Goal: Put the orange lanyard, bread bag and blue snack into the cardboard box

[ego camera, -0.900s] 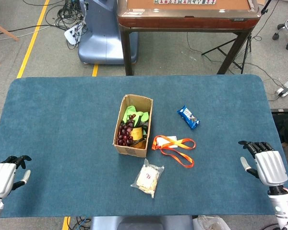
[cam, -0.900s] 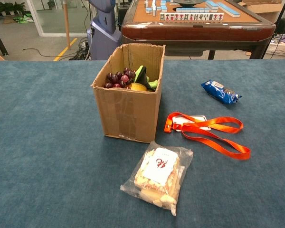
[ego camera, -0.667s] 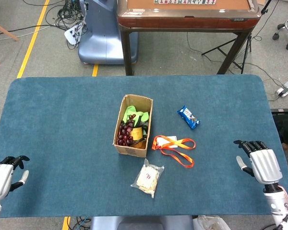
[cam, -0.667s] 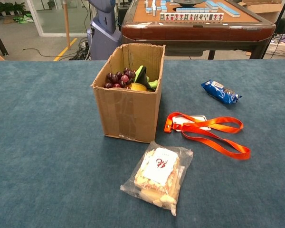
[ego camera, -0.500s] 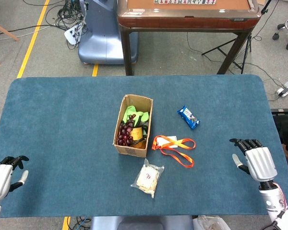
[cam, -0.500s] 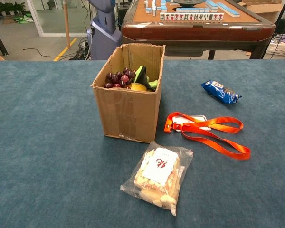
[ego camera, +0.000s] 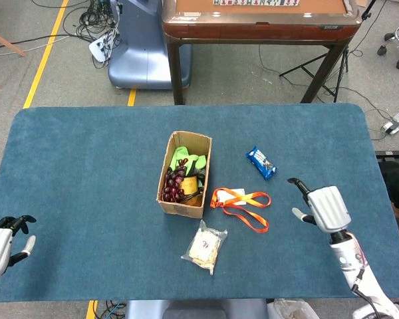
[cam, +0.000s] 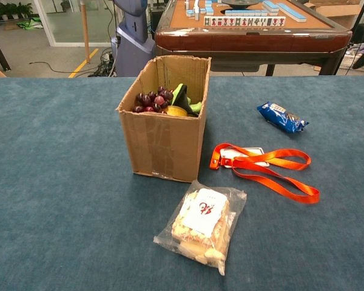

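The cardboard box (ego camera: 184, 174) (cam: 164, 146) stands open near the table's middle, with grapes and other fruit inside. Right of it lies the orange lanyard (ego camera: 240, 203) (cam: 264, 167) with its white badge. The bread bag (ego camera: 203, 248) (cam: 202, 223) lies flat in front of the box. The blue snack (ego camera: 261, 162) (cam: 281, 116) rests further back on the right. My right hand (ego camera: 322, 207) hovers open over the cloth, right of the lanyard, holding nothing. My left hand (ego camera: 1, 242) sits open at the table's near left edge. Only a fingertip of my right hand appears in the chest view.
A blue cloth covers the table (ego camera: 86, 173). Behind it stand a brown mahjong table (ego camera: 259, 20) and a blue machine base (ego camera: 136, 46). Cables lie on the floor.
My right hand has moved left and away from the table's right edge, toward the lanyard. My left hand has barely moved. The objects have not moved.
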{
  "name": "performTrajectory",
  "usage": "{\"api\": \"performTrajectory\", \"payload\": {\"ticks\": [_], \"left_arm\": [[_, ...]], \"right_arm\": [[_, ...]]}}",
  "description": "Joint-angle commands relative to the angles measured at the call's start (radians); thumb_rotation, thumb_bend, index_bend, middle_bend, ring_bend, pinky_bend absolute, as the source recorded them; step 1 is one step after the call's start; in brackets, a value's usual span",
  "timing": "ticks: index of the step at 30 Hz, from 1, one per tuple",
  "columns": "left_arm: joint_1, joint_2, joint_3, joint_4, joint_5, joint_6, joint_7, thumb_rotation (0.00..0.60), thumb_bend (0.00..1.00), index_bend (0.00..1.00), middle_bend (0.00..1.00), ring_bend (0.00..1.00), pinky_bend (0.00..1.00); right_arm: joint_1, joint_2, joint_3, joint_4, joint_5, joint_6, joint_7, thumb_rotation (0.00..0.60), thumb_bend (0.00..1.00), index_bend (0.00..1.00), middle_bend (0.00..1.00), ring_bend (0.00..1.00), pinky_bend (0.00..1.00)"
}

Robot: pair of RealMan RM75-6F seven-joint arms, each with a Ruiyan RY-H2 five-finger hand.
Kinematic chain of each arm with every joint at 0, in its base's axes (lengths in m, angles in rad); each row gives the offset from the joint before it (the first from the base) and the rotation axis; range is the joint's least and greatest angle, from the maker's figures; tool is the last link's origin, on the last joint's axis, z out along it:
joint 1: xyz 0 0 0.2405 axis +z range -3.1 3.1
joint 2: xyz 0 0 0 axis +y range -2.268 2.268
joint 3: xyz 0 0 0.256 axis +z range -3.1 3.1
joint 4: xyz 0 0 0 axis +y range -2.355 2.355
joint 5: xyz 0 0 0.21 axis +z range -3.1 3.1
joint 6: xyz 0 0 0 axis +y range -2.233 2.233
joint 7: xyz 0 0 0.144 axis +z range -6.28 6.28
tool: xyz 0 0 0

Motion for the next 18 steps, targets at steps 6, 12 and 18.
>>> {"api": "performTrajectory", "payload": {"ticks": [6,12,18], "left_arm": [[0.009,0.015,-0.005,-0.01,-0.005,0.013,-0.005,0.6,0.35,0.37,0.55,0.38,0.6],[0.016,0.027,-0.013,-0.017,-0.012,0.027,-0.012,0.6,0.35,0.38,0.55,0.38,0.6],[0.021,0.038,-0.02,-0.022,-0.02,0.035,-0.025,0.6,0.35,0.38,0.55,0.38,0.6]], "right_arm": [[0.11,-0.03,0.06,-0.116,0.184,-0.188,-0.141,0.6,0.0,0.2,1.0,1.0,1.0],[0.174,-0.069,0.071,-0.129,0.31,-0.299,-0.203,0.6,0.0,0.17,1.0,1.0,1.0],[0.216,-0.113,0.07,-0.106,0.383,-0.353,-0.215,0.6,0.0,0.17,1.0,1.0,1.0]]}}
